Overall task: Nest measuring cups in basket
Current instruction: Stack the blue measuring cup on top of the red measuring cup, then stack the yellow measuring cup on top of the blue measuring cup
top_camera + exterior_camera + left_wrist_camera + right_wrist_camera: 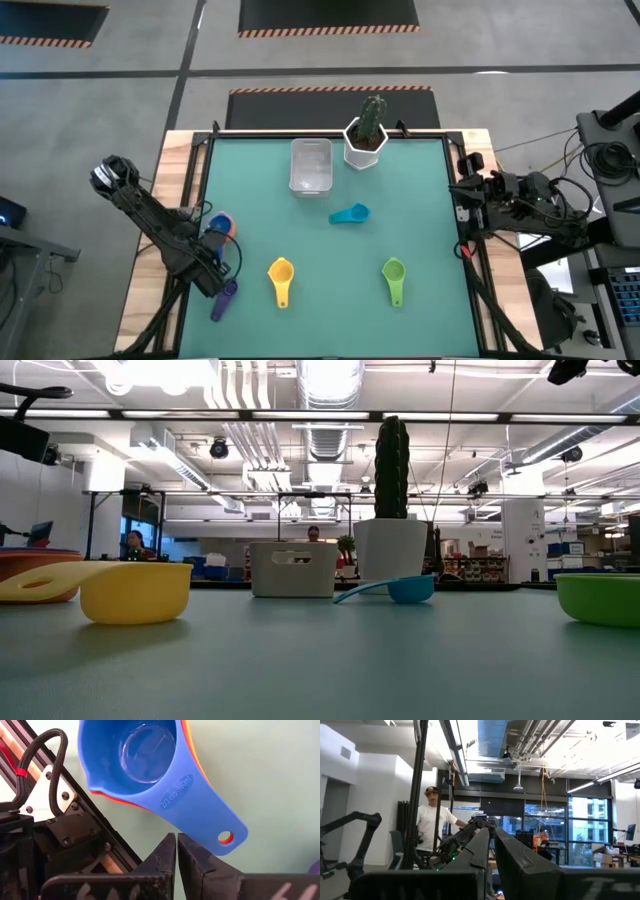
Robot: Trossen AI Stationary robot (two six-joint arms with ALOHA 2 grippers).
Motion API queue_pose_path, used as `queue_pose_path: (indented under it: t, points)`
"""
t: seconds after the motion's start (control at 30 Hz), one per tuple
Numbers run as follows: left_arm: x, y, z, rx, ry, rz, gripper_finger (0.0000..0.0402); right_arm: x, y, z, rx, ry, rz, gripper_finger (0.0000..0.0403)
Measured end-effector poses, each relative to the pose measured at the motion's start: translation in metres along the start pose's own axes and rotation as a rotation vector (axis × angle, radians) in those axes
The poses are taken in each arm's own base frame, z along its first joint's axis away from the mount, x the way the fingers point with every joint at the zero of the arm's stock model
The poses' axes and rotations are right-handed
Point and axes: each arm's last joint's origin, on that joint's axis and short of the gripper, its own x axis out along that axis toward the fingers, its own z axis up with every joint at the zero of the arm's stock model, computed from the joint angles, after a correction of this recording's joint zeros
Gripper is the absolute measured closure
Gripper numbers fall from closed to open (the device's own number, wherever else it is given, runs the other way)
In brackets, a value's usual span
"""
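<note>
A blue measuring cup (145,760) sits nested in an orange one (228,226) near the table's left edge. My left gripper (176,839) is shut, just short of the blue cup's handle (200,810) and touching nothing. The purple cup (224,297), yellow cup (281,278), green cup (394,278) and teal cup (350,214) lie apart on the mat. The clear basket (311,165) stands empty at the far side. A red cup shows beneath the blue one. My right gripper (492,837) is shut and waits off the table's right edge.
A white pot with a cactus (366,140) stands right of the basket at the far edge. The table's frame rail and cables (55,795) run close beside my left gripper. A person (432,827) stands in the room beyond the table.
</note>
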Motion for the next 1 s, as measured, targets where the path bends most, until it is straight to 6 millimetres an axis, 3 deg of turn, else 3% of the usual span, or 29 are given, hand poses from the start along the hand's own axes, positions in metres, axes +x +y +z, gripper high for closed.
queue_pose_path:
  t: [0.33,0.53,0.77,1.0]
  points:
    - [-0.002,0.0,0.0,0.0,0.001,-0.002,0.0402,0.0,0.0,-0.001,0.007,0.005,0.0,0.0385]
    - [-0.024,-0.007,0.005,-0.008,-0.032,-0.069,0.0402,0.0,0.0,-0.006,0.02,0.064,0.0,0.0385]
    - [-0.064,-0.029,0.018,0.027,-0.339,-0.316,0.0401,0.0,0.0,-0.007,0.022,0.073,0.0,0.0385]
    - [-0.086,-0.058,0.025,0.149,-0.616,-0.552,0.0401,0.0,0.0,-0.007,0.055,0.073,-0.001,0.0385]
